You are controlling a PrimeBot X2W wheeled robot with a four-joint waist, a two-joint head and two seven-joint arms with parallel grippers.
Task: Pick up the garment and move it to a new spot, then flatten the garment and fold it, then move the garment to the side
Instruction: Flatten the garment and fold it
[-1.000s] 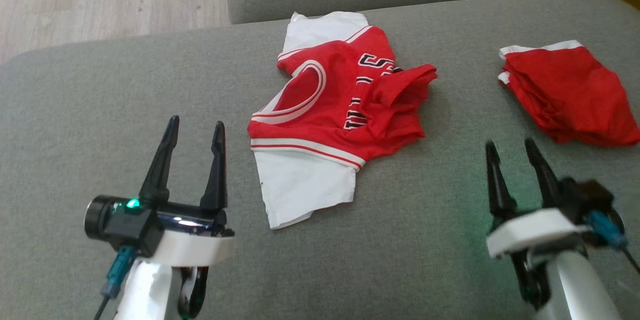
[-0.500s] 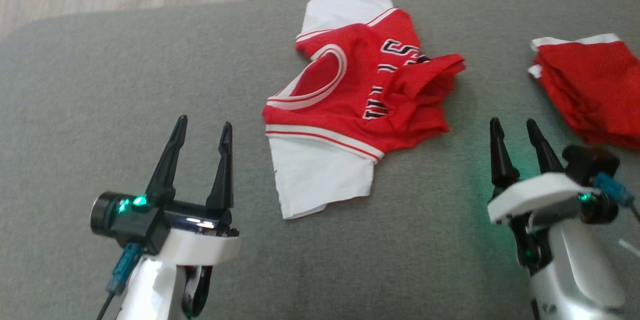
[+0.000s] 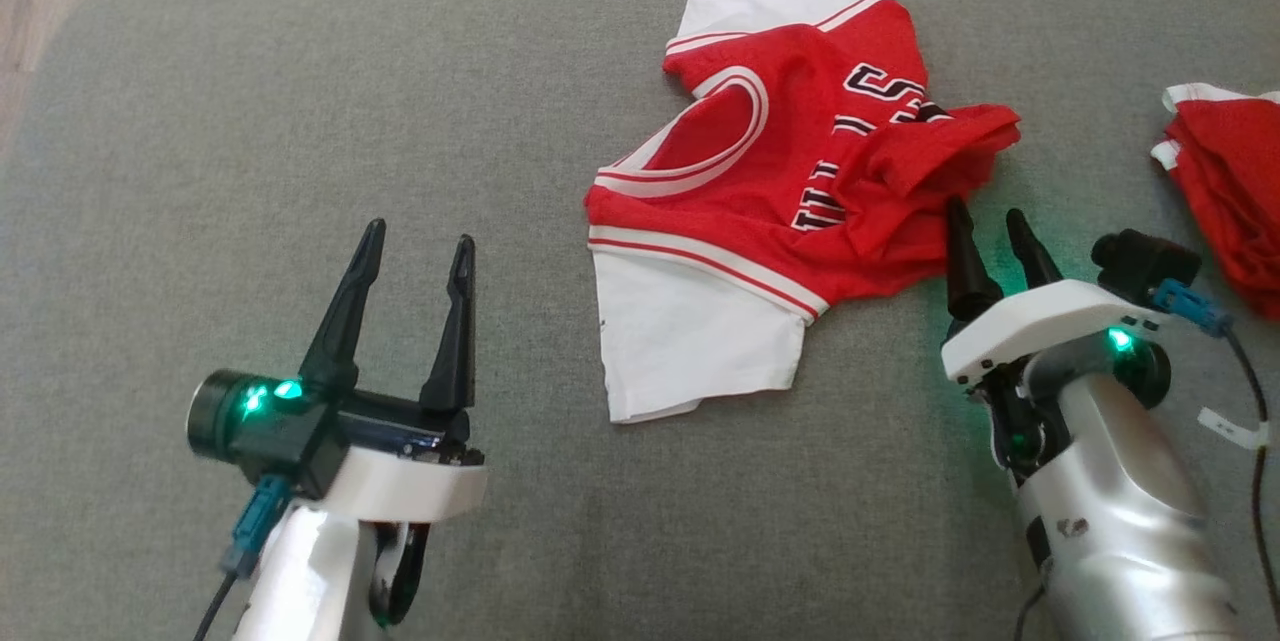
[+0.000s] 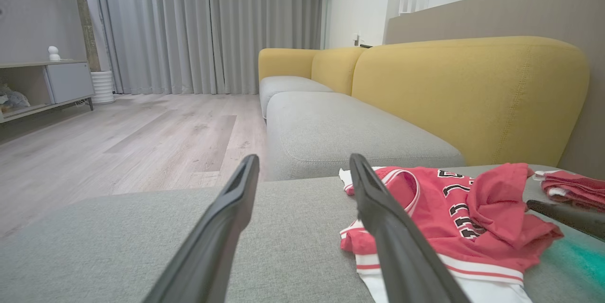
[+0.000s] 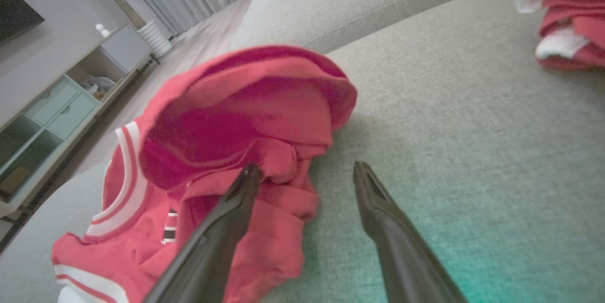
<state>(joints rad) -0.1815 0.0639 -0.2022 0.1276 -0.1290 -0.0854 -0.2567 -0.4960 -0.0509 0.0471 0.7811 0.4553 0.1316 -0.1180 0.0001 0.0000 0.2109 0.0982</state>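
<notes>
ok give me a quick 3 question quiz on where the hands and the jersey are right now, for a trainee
1. True or false: the left hand is touching the jersey.
2. Pick one. The right hand is: a) shut on the jersey, b) open, tips at the jersey's bunched red edge, c) open, over the floor.
3. How many red garments lie on the grey cushion?

Key
1. False: it is open and stands apart from the jersey, out to the left.
2. b
3. Two: the jersey and a second red garment at the far right.
</notes>
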